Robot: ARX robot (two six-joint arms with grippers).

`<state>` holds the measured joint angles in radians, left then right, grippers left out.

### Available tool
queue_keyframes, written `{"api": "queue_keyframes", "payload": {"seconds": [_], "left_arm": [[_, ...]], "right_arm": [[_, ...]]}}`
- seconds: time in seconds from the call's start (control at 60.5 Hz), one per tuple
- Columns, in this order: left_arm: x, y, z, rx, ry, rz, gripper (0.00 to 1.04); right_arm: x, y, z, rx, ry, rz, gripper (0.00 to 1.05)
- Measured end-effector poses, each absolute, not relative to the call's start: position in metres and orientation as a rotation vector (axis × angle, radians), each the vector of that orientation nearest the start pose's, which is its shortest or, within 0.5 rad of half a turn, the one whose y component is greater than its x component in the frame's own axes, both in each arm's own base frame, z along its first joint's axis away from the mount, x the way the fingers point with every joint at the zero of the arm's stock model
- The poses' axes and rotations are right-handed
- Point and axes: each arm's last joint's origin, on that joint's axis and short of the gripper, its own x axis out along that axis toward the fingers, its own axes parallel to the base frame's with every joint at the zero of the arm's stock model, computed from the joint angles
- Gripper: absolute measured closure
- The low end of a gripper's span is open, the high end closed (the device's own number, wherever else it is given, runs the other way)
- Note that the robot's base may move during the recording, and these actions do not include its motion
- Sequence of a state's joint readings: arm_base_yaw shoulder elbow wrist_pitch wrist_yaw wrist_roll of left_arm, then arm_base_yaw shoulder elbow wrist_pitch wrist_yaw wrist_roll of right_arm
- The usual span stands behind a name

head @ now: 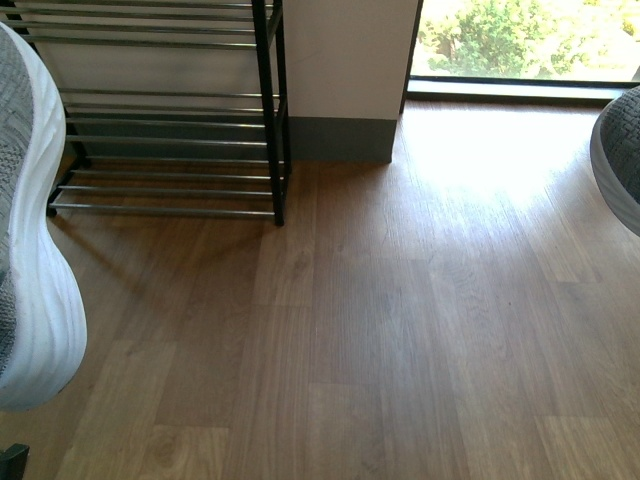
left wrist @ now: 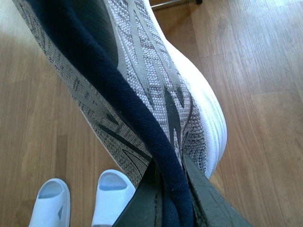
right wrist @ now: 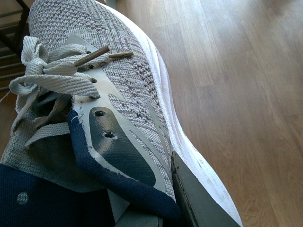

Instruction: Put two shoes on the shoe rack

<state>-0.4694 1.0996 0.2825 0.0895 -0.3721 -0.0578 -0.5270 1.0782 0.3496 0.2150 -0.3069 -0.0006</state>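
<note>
Lurker: Sneakers, where are they relative to each tool? Can't work it out from the front view.

Regular: ok so both are up off the floor [head: 380,330], one per arm. The left sneaker [head: 30,230] fills the left edge of the front view with its white sole turned toward the camera. In the left wrist view the left tool [left wrist: 173,187] is clenched on that shoe's navy collar, with a dark finger [left wrist: 208,203] on either side of the rim. The rest of the grey knit upper stretches away from the tool.

Lurker: and the other arm?

Regular: same deal. The right tool [right wrist: 165,208] is pinching the right sneaker [right wrist: 123,80] by the navy-lined edge of its opening, just beside the lace holes. One finger sits outside against the knit, near the white sole. The laces [right wrist: 47,75] are in a loose bow further along the shoe from the tool. In the front view you only get a sliver of that shoe at the right edge.

Lurker: shoe rack?

Regular: the shoe rack [head: 170,120] stands at the back left against the wall, black frame with silver bars, well apart from the right sneaker. The left sneaker overlaps its left end in the front view, but I can't tell how near it really is. A pair of pale-blue slides [left wrist: 111,196] sits side by side on the floor below the left sneaker.
</note>
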Motion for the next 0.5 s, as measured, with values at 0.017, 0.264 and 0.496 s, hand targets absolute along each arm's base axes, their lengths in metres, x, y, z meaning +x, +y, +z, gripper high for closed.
{"api": "queue_keyframes", "payload": {"seconds": [0.017,0.264,0.496], "left_arm": [[0.1674,-0.0730,0.1382,0.242,0.666,-0.072,1.02],[0.1672,-0.0735,0.1381,0.248,0.667,-0.083,1.02],[0.1672,-0.0733,0.1381,0.250,0.666,-0.077,1.02]], "right_arm": [[0.1781,-0.0935,0.1709,0.208,0.471,-0.214,1.04],[0.1777,-0.0943,0.1709,0.207,0.471,-0.225,1.04],[0.1778,-0.0940,0.1707,0.209,0.471,-0.217,1.04]]}}
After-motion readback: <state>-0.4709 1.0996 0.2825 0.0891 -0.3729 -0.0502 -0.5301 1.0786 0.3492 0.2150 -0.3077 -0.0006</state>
